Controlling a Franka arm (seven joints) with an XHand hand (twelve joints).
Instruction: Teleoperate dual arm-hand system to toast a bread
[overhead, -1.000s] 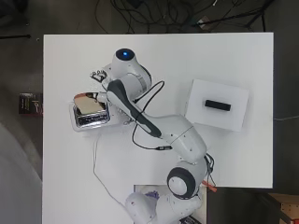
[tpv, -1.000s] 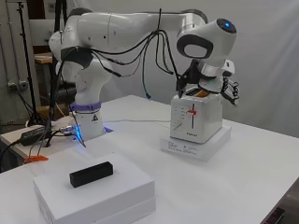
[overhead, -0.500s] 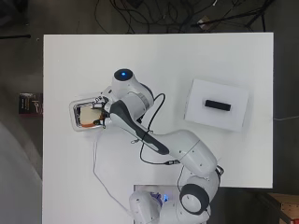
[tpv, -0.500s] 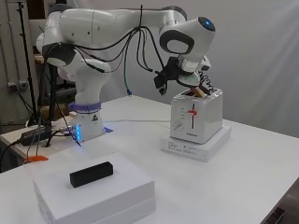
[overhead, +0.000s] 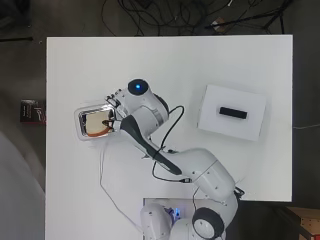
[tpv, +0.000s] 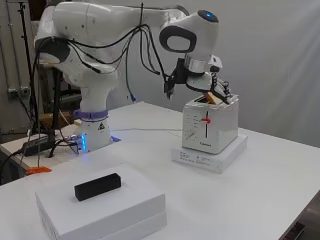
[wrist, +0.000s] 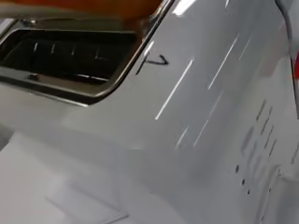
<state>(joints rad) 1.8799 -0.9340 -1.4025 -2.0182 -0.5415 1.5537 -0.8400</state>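
Note:
A shiny white toaster (overhead: 86, 134) (tpv: 209, 125) stands on a flat white base (tpv: 210, 156) at the table's left in the overhead view. A brown bread slice (overhead: 94, 125) (tpv: 216, 98) leans tilted at the toaster's top slot. My hand (overhead: 111, 109) (tpv: 218, 88) hovers right over the toaster's top, its dark fingers curled down onto the slice. The wrist view shows the toaster's glossy top (wrist: 196, 121), its dark slot (wrist: 60, 56) and the bread's orange edge (wrist: 93, 7) very close.
A white box (overhead: 220, 130) (tpv: 120, 210) with a black block (overhead: 233, 113) (tpv: 97, 186) on it lies at the right in the overhead view. A cable (overhead: 172, 122) hangs off the arm. The table's left edge runs close to the toaster.
The arm has swung toward its base side, bringing the hand from beyond the toaster to just above its slot. The bread slice still leans at the slot.

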